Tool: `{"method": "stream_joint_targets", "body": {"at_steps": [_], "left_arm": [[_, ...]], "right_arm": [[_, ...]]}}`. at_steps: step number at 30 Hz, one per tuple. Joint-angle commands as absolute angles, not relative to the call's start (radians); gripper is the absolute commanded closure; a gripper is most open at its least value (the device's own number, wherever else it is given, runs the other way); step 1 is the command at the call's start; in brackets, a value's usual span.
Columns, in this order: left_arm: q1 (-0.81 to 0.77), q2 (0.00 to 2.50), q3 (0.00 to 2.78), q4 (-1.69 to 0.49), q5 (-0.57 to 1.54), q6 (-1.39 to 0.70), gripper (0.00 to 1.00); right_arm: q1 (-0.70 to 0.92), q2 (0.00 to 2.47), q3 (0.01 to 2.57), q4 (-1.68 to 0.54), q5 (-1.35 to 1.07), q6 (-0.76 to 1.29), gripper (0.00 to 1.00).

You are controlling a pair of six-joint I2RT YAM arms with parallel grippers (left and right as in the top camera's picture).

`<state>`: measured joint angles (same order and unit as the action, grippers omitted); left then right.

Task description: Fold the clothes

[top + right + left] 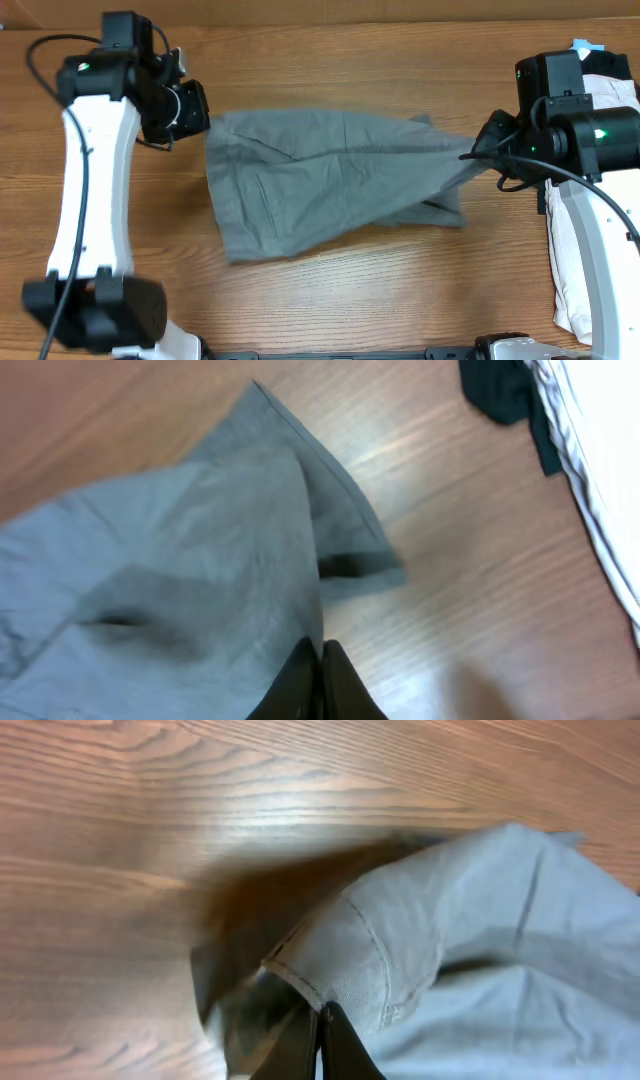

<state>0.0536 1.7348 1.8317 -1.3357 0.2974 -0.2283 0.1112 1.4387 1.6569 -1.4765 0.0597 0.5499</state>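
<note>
Where spread on the surface [350, 300], grey shorts [320, 180] lie creased. Left end effector [206, 127] pinches 1 edge; right end effector [478, 152], the opposite.

Soft, even light. Right wrist view: pale glare on the brown wood-grain desk [400, 450] at 1 o'clock. Left wrist view: the medium-grey twill shorts [480, 950] throw a blurred shadow toward 10 o'clock.

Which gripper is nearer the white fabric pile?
Right. The right gripper pinches the grey shorts just beside the white fabric pile; the left gripper holds their far end.
</note>
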Motion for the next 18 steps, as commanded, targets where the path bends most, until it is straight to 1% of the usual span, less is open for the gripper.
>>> {"method": "stream_joint_targets", "body": {"at_steps": [1, 6, 13, 18], "left_arm": [[0.051, 1.7, 1.848, -1.38, 0.304, -0.206, 0.96], [0.034, 1.709, 1.843, -1.467, 0.304, -0.205, 0.96], [-0.033, 1.683, 1.839, -1.541, 0.296, -0.202, 0.96], [-0.088, 1.663, 1.839, -1.594, 0.213, -0.206, 0.96]], "right_arm": [[0.109, 1.416, 1.66, -1.497, 0.086, 0.55, 0.96], [0.109, 1.416, 1.56, -1.495, 0.085, 0.555, 0.96], [0.109, 1.416, 1.419, -1.483, 0.085, 0.589, 0.96], [0.109, 1.416, 1.368, -1.498, 0.085, 0.588, 0.91]]}}
